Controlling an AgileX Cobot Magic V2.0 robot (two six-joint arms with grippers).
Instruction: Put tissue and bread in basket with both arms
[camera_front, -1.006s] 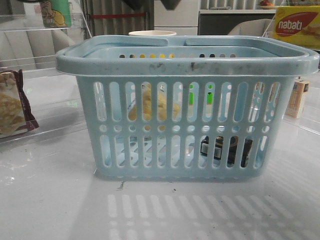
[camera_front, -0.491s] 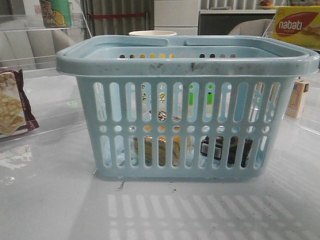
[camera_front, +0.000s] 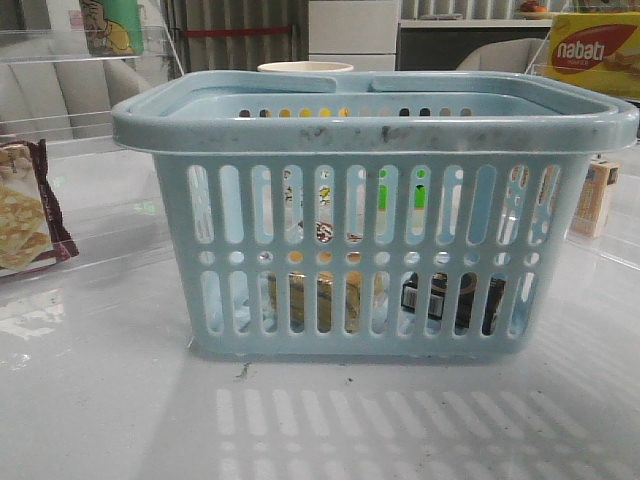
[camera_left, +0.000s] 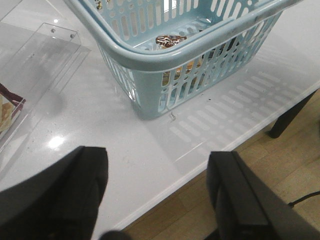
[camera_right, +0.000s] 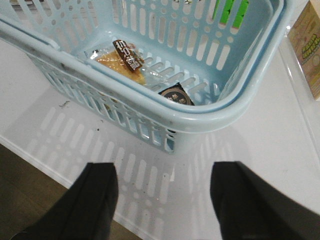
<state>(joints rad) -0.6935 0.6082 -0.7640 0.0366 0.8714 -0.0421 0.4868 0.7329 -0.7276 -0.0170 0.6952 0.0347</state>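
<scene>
Pale blue slotted plastic basket (camera_front: 370, 215) on the white table (camera_front: 100, 400). The clear packet of golden-brown bread (camera_right: 120, 62) and the small black tissue packet (camera_right: 176, 96) both lie on the basket floor, side by side, the bread toward the left-arm side. Left gripper (camera_left: 157, 200) and right gripper (camera_right: 162, 200) hang outside the basket, fingers spread wide and empty, the basket ahead of both. Judged: both placements done; only withdrawal remains.

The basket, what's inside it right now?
On the floor of the basket lie the bread and, beside it, the tissue. The near rim hides part of each.
</scene>
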